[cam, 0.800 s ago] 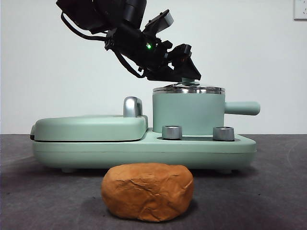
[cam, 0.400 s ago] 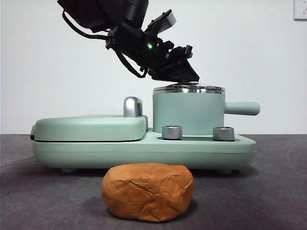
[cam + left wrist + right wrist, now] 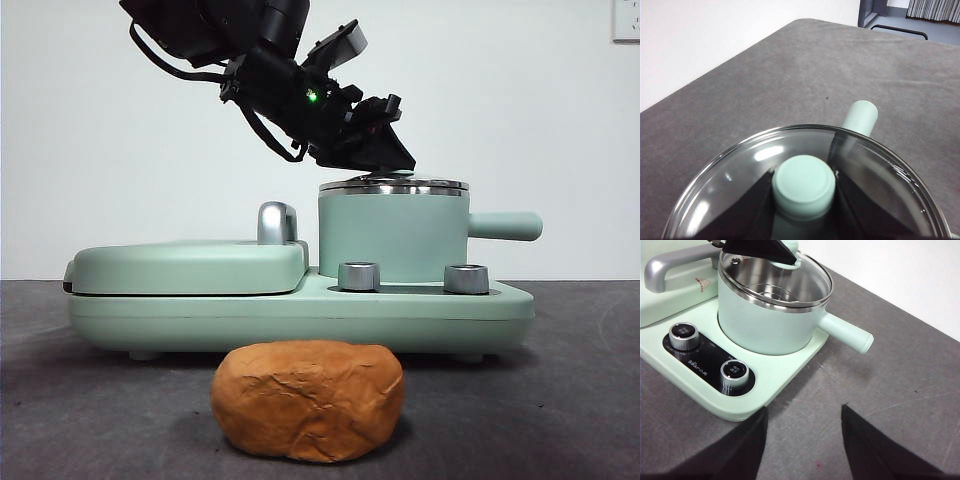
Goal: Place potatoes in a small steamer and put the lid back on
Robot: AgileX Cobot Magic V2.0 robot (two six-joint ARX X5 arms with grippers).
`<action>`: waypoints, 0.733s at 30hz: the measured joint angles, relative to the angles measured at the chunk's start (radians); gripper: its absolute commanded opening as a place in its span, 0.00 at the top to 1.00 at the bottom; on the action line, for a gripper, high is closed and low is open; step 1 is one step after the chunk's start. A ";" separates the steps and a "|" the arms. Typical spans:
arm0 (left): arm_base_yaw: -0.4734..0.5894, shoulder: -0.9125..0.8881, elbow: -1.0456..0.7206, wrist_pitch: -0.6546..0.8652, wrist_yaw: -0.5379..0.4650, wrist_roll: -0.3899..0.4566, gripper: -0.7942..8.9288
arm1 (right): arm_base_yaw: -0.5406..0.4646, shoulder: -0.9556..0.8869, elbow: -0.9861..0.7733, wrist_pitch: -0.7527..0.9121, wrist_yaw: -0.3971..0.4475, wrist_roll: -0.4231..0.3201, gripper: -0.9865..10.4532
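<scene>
1. A dark grey table (image 3: 560, 400) runs back to a plain white wall; on it stands a mint-green cooker base (image 3: 300, 310) with two steel dials and a closed griddle cover (image 3: 190, 265).
2. My left gripper (image 3: 803, 187) sits directly on top of the small steamer (image 3: 392, 238), its jaws clenched from either side on the mint knob (image 3: 803, 186) of the lid (image 3: 740, 170).
3. The lid lies right under my left wrist, its steel rim seated level on the pot rim as far as I can see; I judge it not yet lifted.
4. The steamer's stubby handle (image 3: 860, 116) points away from my left gripper, beyond the far edge of the glass.
5. My right gripper (image 3: 804, 440) hangs off to the side of the cooker base, high over bare table, jaws spread apart and holding nothing; the pot and its dials lie ahead of it.
6. The potatoes (image 3: 308, 400), one wrinkled brown-orange lump, rest on the table in front of the cooker, well apart from both grippers and untouched.
7. Progress, as I judge it: only the grip on the lid is made. Left to do: lift the lid away, put the lump in the pot, set the lid back.
</scene>
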 measured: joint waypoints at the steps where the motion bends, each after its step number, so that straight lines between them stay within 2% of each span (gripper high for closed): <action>1: 0.000 -0.003 0.000 -0.006 -0.001 0.003 0.90 | 0.000 0.000 0.000 0.000 0.000 0.000 0.71; 8: 0.002 -0.039 0.000 -0.016 -0.006 0.029 0.90 | 0.000 0.000 0.000 0.000 0.000 0.000 0.71; 16: 0.004 -0.168 0.000 -0.023 -0.007 0.028 0.90 | 0.000 0.000 0.000 0.000 0.000 0.000 0.71; 22: 0.004 -0.281 0.000 -0.183 -0.016 -0.005 0.90 | 0.005 0.000 0.000 0.000 0.000 0.000 0.71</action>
